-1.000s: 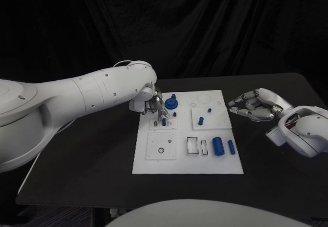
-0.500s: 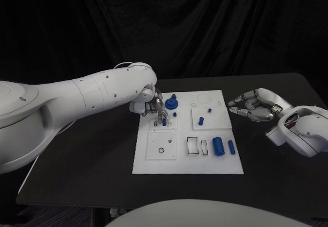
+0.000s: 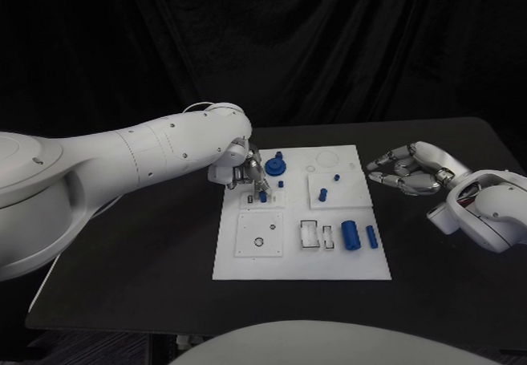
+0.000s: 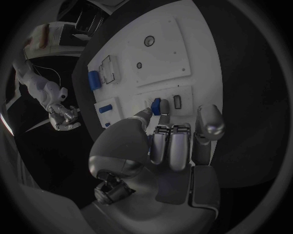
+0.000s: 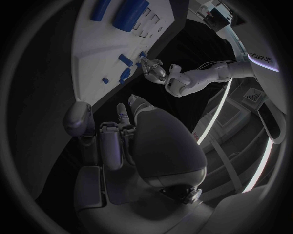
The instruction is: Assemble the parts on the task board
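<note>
Head view: left hand [image 3: 246, 169] fingers pinching a blue part [image 3: 263, 196] on the task board [image 3: 302, 261]; right hand [image 3: 409, 170] curled, nothing held.

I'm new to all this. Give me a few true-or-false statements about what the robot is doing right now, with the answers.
1. The left robot hand is over the far left part of the white board. True.
2. The right robot hand is gripping a large blue piece. False: it holds nothing, fingers curled, beside the board's right edge.
3. A big blue cylinder lies on the near right part of the board. True.
4. The board sits on a wooden table. False: the table is black.
5. The left robot hand's fingertips are at a small blue peg on the board. True.
</note>
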### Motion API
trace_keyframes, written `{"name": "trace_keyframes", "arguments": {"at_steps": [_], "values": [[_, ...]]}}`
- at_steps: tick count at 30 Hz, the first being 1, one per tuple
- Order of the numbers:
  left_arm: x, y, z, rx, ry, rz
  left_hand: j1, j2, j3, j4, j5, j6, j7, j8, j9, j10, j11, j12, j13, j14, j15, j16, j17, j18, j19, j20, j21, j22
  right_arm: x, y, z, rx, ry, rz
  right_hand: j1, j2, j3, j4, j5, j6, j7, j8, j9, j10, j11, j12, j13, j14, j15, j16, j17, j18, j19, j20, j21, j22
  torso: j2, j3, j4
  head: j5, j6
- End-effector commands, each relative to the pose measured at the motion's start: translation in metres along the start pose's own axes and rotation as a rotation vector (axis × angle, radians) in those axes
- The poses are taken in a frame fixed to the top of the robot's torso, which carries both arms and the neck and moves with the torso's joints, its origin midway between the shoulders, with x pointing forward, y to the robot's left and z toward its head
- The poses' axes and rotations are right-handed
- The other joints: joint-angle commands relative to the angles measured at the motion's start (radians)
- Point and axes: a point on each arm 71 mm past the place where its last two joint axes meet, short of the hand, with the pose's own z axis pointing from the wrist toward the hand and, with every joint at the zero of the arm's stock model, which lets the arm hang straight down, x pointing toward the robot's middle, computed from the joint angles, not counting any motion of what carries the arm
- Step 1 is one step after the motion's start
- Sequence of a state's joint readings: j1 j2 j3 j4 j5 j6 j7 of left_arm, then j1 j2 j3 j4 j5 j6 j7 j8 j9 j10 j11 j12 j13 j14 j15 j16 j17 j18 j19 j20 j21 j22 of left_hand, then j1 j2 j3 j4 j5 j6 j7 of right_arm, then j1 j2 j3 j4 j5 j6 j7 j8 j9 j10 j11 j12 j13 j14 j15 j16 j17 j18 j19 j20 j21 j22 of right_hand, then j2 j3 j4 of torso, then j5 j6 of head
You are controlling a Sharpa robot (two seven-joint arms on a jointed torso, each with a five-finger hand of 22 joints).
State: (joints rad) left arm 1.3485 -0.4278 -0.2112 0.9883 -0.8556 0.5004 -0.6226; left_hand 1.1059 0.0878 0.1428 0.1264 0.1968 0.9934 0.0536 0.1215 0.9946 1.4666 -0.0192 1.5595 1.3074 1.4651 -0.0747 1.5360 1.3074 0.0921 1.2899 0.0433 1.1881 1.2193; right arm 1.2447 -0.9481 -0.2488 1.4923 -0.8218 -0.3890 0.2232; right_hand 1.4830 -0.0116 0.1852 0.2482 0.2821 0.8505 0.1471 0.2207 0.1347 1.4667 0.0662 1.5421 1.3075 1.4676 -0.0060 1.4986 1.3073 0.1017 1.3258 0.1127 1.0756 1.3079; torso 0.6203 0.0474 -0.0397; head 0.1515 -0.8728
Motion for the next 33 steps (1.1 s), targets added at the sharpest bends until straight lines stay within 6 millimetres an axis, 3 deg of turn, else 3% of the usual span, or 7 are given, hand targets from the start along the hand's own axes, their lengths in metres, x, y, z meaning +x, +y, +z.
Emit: {"name": "trace_keyframes", "arguments": {"at_steps": [1, 11, 18, 25, 33], "values": [[0.0018, -0.0021, 0.0009, 0.026, 0.008, -0.003, 0.01, -0.003, 0.003, -0.011, 0.006, -0.002, 0.006, -0.007, -0.004, 0.088, 0.008, -0.004, 0.251, 0.076, 0.008, -0.007, 0.179, 0.019, -0.009, 0.002, -0.009, -0.003, 0.0004, -0.0008, -0.0001, 0.006, 0.001, 0.001, -0.006, -0.006, 0.002, 0.002, 0.003, 0.009, 0.0, 0.007, -0.001, 0.036, 0.001, -0.002, 0.197, 0.054, 0.006, -0.001, 0.135, 0.002, -0.001, -0.004, 0.002, 0.126, 0.001, 0.0001, 0.0003, -0.001, 0.0], [0.0003, -0.0007, 0.0014, 0.032, -0.01, -0.018, 0.004, -0.001, 0.022, -0.022, 0.022, -0.003, 0.01, -0.02, -0.015, 0.081, 0.013, -0.012, 0.246, 0.073, 0.013, -0.01, 0.173, 0.022, -0.018, 0.006, -0.023, -0.01, 0.0002, -0.0017, 0.0002, 0.012, 0.001, 0.001, -0.003, -0.007, 0.003, -0.001, 0.006, 0.008, 0.0, 0.007, -0.002, 0.033, 0.001, -0.003, 0.194, 0.053, 0.006, -0.002, 0.134, 0.003, -0.002, -0.004, 0.0, 0.126, 0.0, 0.0003, 0.0003, 0.001, 0.0], [0.0007, 0.0003, 0.002, 0.032, -0.014, -0.023, 0.002, -0.013, 0.09, -0.068, 0.103, 0.011, 0.007, -0.032, -0.026, 0.081, 0.011, -0.011, 0.247, 0.073, 0.012, -0.009, 0.174, 0.022, -0.016, 0.007, -0.028, -0.003, 0.0002, -0.0019, 0.0004, 0.015, 0.002, 0.001, 0.001, -0.007, 0.005, -0.004, 0.009, 0.007, 0.0, 0.007, -0.003, 0.031, 0.001, -0.004, 0.193, 0.052, 0.005, -0.003, 0.131, 0.004, -0.005, -0.004, -0.005, 0.124, 0.0, 0.0003, 0.001, 0.001, 0.0], [0.0023, 0.0013, 0.0028, 0.027, -0.006, -0.02, -0.011, -0.045, 0.22, -0.146, 0.189, 0.023, 0.004, -0.032, -0.019, 0.08, 0.008, -0.013, 0.246, 0.072, 0.009, -0.009, 0.172, 0.022, -0.014, 0.003, -0.034, 0.005, 0.0001, -0.0022, 0.0006, 0.018, 0.001, 0.0, 0.002, -0.007, 0.006, -0.005, 0.01, 0.007, 0.0, 0.007, -0.003, 0.031, 0.001, -0.004, 0.192, 0.051, 0.005, -0.004, 0.13, 0.004, -0.006, -0.004, -0.007, 0.124, 0.0, 0.0005, 0.0011, 0.002, 0.0], [0.0027, 0.0041, 0.0029, 0.027, -0.02, -0.034, -0.062, -0.066, 0.305, -0.185, 0.191, 0.028, 0.004, -0.026, -0.002, 0.08, 0.007, -0.013, 0.246, 0.072, 0.008, -0.009, 0.172, 0.022, -0.011, 0.004, -0.037, 0.014, 0.0, -0.0025, 0.0008, 0.021, 0.001, 0.0, 0.004, -0.008, 0.007, -0.007, 0.013, 0.006, 0.0, 0.006, -0.004, 0.029, 0.001, -0.005, 0.19, 0.05, 0.005, -0.005, 0.127, 0.005, -0.008, -0.005, -0.012, 0.122, 0.0, 0.0004, 0.0006, 0.002, 0.0]]}}
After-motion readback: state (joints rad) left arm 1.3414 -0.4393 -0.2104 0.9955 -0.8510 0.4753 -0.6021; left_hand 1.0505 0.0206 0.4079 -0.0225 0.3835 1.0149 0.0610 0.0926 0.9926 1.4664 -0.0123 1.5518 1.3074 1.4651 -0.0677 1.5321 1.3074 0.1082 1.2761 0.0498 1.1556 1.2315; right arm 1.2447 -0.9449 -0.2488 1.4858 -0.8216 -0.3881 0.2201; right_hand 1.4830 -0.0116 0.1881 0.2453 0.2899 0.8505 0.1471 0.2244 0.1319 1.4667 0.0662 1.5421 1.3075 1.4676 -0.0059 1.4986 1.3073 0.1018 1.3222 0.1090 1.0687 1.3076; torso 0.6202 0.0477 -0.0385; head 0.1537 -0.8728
